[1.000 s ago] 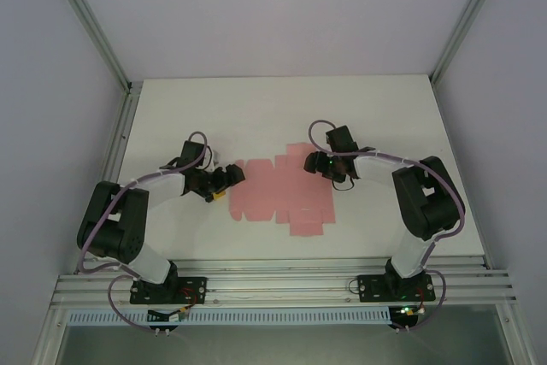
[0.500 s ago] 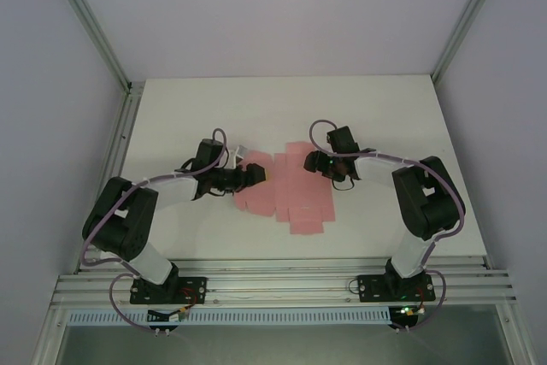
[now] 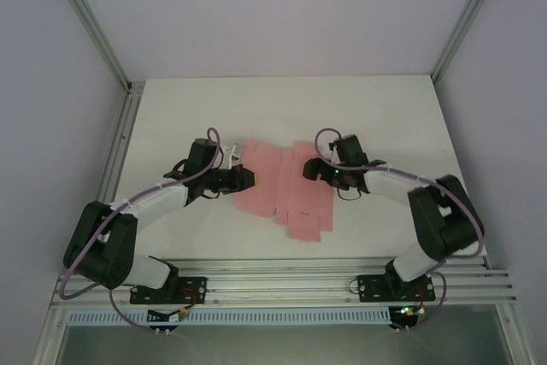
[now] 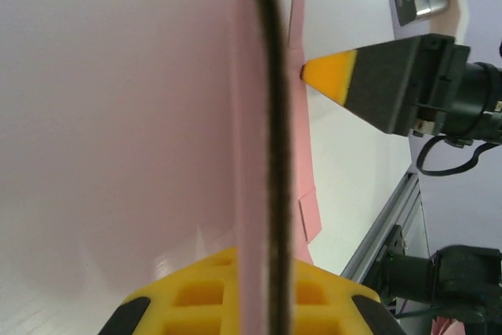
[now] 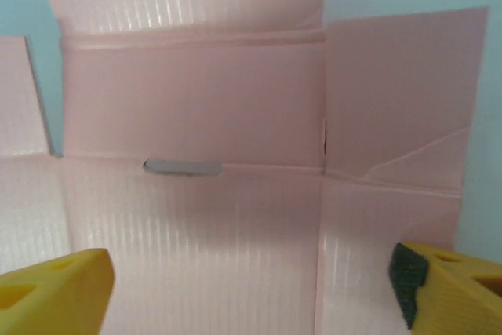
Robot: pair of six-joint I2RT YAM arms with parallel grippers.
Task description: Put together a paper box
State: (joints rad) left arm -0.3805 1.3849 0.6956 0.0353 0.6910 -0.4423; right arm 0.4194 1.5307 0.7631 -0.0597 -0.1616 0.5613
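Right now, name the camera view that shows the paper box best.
Top external: almost the whole paper box sheet shows, tabs and outline included. Left wrist sees one flap nearly edge-on; right wrist, a few creased panels and a slot.

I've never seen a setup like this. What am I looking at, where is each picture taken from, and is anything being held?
These are two robot arms, a left arm and a right arm, bolted at the near edge of a white table. The overhead picture looks down from above and behind them. The other two come from a camera on each wrist, looking along that arm's yellow-tipped fingers. On the table lies a pale pink die-cut paper card sheet, creased and tabbed, not yet folded into a box. The left fingers are shut on its left edge. The right fingers are spread open over the sheet, gripping nothing.
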